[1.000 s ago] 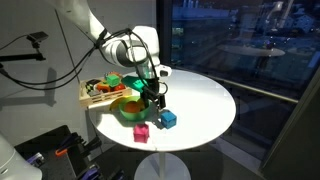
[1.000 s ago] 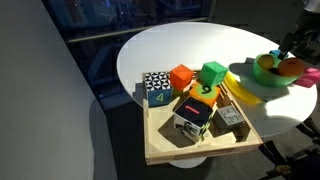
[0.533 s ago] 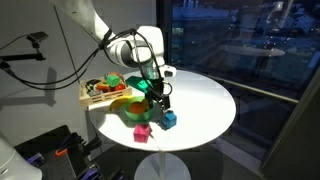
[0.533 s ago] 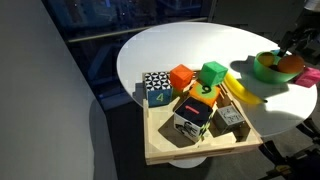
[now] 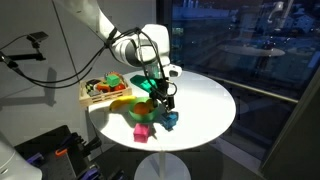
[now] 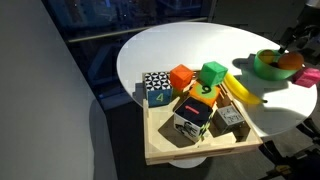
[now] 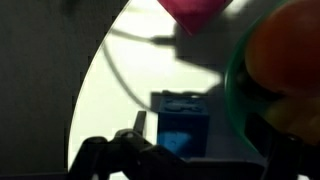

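Empty fingers (image 7: 128,148) spread wide, poised over blue block (image 7: 182,122); green bowl (image 7: 235,95) at 3 o'clock. Block probably light, rigid plastic; grip flat opposite sides.

The arm (image 5: 95,20) comes in from high up, bends hard, and the wrist (image 5: 150,47) turns straight down. Below it the hand (image 5: 163,98) hangs upright, fingertips pointing down, jaws spread wide with nothing clamped between them. In the wrist view, the dark fingers (image 7: 112,155) stand well apart, one at each side of the hand.
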Available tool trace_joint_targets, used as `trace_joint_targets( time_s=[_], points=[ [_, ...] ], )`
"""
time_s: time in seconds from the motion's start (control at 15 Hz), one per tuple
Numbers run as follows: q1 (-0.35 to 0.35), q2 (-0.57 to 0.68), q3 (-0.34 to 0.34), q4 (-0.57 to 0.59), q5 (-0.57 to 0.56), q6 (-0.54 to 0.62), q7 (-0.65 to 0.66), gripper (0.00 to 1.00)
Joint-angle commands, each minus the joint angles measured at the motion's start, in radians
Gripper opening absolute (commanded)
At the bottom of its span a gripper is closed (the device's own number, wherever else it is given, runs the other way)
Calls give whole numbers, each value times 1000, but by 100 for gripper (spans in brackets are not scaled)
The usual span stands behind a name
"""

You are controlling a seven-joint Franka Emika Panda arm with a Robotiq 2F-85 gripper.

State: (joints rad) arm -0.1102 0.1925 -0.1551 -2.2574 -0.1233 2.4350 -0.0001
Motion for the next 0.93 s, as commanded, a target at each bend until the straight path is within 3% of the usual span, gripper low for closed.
trace_joint_targets(
  time_s=[0.0,0.4,0.87],
  points=[
    [-22,-9,21,34,88,-59,-58,100],
    [-32,-8,14,82,164,-102,-72,100],
    [-42,23,2,124,132,-88,-50,100]
  ],
)
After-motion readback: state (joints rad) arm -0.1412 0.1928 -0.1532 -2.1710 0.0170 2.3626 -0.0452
